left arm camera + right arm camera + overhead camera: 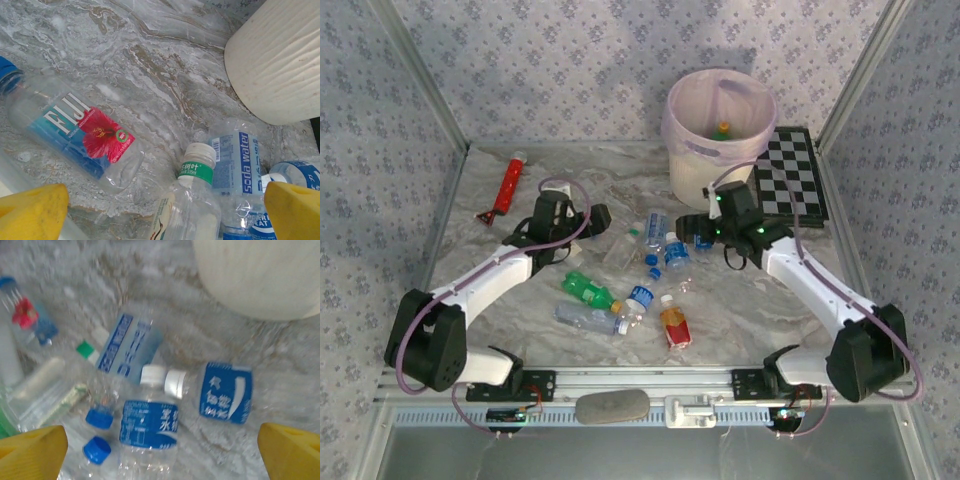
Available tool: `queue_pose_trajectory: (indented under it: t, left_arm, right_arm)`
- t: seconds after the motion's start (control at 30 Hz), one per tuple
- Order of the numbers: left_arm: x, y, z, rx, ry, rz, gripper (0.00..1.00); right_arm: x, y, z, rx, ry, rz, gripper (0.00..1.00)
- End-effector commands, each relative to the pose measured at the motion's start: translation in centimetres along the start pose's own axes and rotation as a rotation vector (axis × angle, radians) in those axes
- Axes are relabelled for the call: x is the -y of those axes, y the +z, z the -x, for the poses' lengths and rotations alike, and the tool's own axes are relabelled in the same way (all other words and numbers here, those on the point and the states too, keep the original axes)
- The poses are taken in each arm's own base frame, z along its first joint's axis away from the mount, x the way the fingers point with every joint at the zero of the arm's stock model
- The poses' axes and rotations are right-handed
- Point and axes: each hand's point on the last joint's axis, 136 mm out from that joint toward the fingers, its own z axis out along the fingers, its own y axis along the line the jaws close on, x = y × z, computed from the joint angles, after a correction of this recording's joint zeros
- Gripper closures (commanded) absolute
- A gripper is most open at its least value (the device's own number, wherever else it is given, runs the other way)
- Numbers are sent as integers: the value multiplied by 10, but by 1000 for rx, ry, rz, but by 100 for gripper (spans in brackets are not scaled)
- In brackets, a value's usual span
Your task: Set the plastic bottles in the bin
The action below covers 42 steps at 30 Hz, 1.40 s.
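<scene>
Gaping wide and empty, the left gripper (162, 212) and right gripper (160, 450) are being held above the plastic bottles (676, 250).

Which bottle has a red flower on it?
The FIJI bottle, lying on its side on the marble table. Its blue label carries the red flower; the soda water bottle and the green-labelled bottle nearby have none.

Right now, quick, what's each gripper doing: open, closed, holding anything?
Left gripper: open, holding nothing.
Right gripper: open, holding nothing.
</scene>
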Motion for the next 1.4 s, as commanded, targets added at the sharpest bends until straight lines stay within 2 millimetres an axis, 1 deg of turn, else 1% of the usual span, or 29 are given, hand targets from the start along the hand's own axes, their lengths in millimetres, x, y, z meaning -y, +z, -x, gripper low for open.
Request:
queue_pose_trajectory:
  t: [0.0,0.07,0.17,0.3,0.33,0.4,0.63,0.87,1.0,1.23,1.37]
  left_arm:
    - [6,-5,9,16,19,3,0]
    - [3,-7,9,25,14,13,0]
    - [2,-8,10,33,9,18,0]
    - [2,-9,11,34,18,22,0]
    - [1,-9,10,32,19,23,0]
    - [1,-9,10,31,21,26,0]
    - [-5,-13,8,38,26,44,0]
    - [-9,-16,7,48,28,59,0]
    - [-8,-15,8,49,26,56,0]
    - [-8,-15,8,47,26,56,0]
    - [-8,-16,8,49,25,58,0]
  right_arm:
    - [5,9,-39,-213,-78,-98,1]
    - [6,18,-55,-296,-105,-137,1]
    - [5,30,-68,-360,-144,-184,1]
    - [-4,46,-74,-398,-167,-201,1]
    - [-6,51,-79,-417,-171,-198,1]
    - [-15,58,-74,-420,-180,-190,3]
    - [-19,84,-87,-481,-195,-223,11]
    - [-17,94,-96,-502,-181,-233,20]
    - [-17,98,-100,-511,-171,-229,29]
    - [-20,96,-96,-497,-170,-214,44]
    - [-22,92,-92,-482,-168,-206,48]
